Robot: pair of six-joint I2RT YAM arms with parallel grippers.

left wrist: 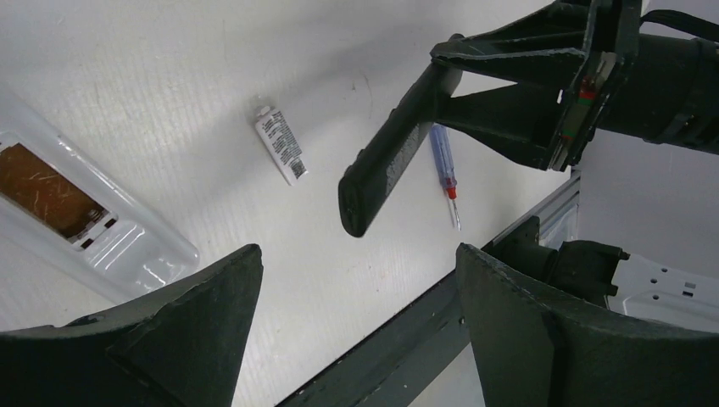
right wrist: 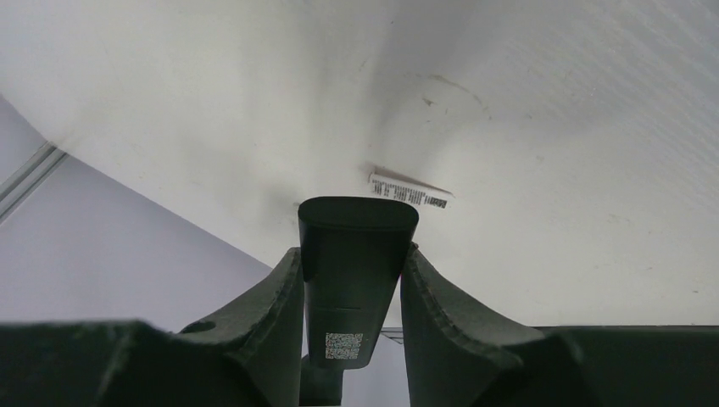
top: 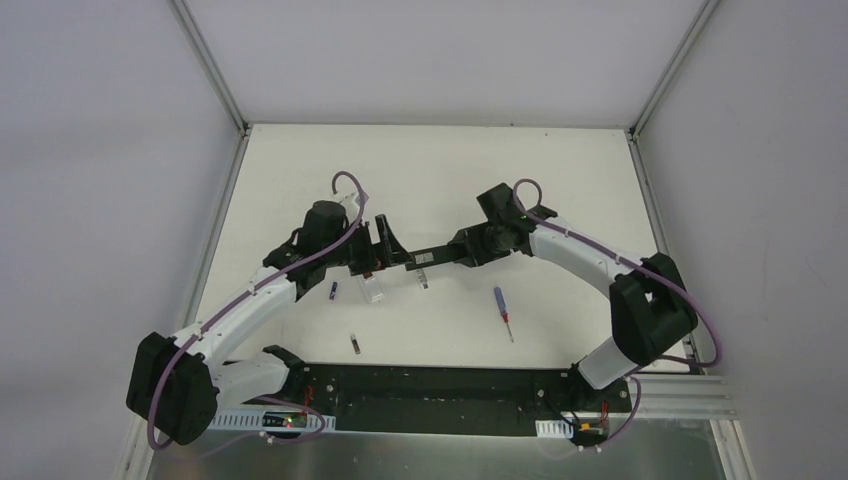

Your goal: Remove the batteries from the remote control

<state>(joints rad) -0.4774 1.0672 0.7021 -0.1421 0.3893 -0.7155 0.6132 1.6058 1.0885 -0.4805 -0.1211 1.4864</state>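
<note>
Right gripper (right wrist: 352, 253) pinches the black remote (right wrist: 356, 229) by its sides, lifted off the table (top: 560, 200). Left gripper (left wrist: 358, 259) is spread, nothing between its fingers. I see a blue battery (top: 333, 291) and a dark battery (top: 354, 343) lying loose on the table.

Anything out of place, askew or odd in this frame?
No damage that I can see. The right gripper holds the black remote tilted, apparently clear of the table. A blue battery and a dark battery lie loose and apart on it. A barcoded white piece lies by itself.
</note>
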